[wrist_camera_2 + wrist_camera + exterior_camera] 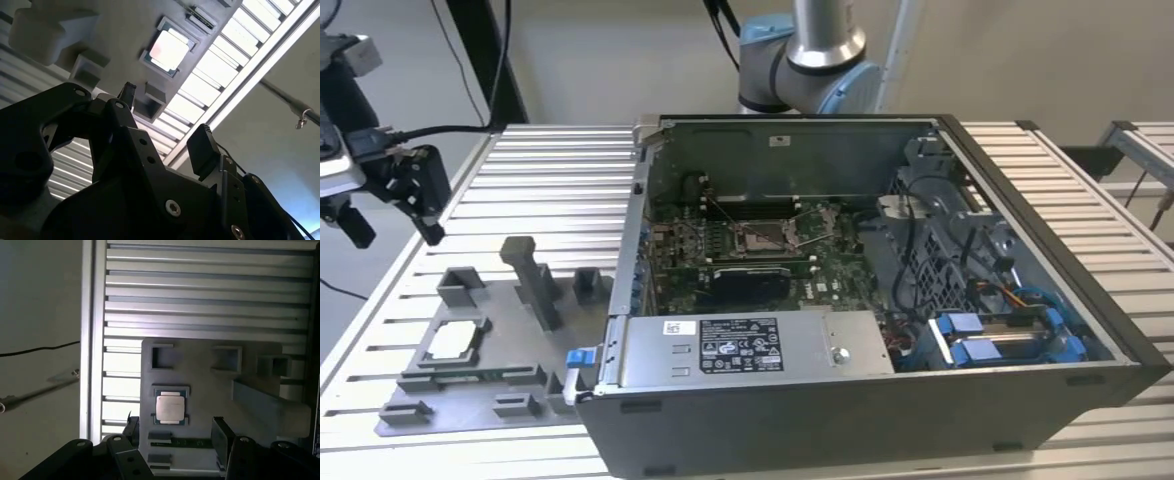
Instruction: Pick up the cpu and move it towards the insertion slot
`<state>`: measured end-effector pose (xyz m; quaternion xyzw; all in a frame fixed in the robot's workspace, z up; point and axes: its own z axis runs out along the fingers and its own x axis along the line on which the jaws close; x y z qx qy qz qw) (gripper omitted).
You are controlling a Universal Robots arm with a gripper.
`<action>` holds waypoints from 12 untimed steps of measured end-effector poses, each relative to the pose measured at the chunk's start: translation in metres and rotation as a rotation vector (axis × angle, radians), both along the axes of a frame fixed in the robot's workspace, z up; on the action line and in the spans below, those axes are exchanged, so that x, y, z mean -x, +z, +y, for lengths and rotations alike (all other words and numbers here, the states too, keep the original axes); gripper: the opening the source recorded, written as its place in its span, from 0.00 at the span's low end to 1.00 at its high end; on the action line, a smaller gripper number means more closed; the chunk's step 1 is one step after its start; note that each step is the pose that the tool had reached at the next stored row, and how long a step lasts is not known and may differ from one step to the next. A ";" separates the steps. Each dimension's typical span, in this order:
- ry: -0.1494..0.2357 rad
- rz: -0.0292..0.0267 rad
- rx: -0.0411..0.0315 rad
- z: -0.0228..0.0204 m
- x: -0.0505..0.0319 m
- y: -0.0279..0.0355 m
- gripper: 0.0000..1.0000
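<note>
The tool [390, 232] hangs at the upper left of the exterior view, above the slatted worktop [560, 170] and off to the side of the open computer case [854, 420]. Its two fingers [220, 432] stand wide apart with nothing between them; it grips nothing.

The cpu [454, 342] lies flat in a square pocket of the grey holder [520, 345] at the lower left of that frame, so it sits below the tool and a little toward the exterior view's right. It is untouched.

In the first wrist view the cpu [170, 408] shows just ahead of the gap between the fingers, roughly centred on it, with its edges about square to the line joining them. The chip is square, so it has no long side to favour. In the second wrist view the cpu [167, 52] appears well clear of the tool [165, 122]. How high the tool stands over the chip is hard to judge, though it looks well apart from it.

The insertion slot [765, 237] sits on the board inside the case, mid-frame, well to the exterior view's right of the cpu, with the case wall between them.
</note>
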<state>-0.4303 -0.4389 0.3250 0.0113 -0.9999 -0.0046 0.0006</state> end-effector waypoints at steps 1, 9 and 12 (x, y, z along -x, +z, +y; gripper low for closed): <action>0.000 0.0001 0.0011 0.0000 0.0000 -0.0012 1.00; 0.000 0.0000 0.0048 0.0001 0.0000 -0.0148 1.00; 0.000 0.0001 0.0055 0.0001 0.0000 -0.0201 1.00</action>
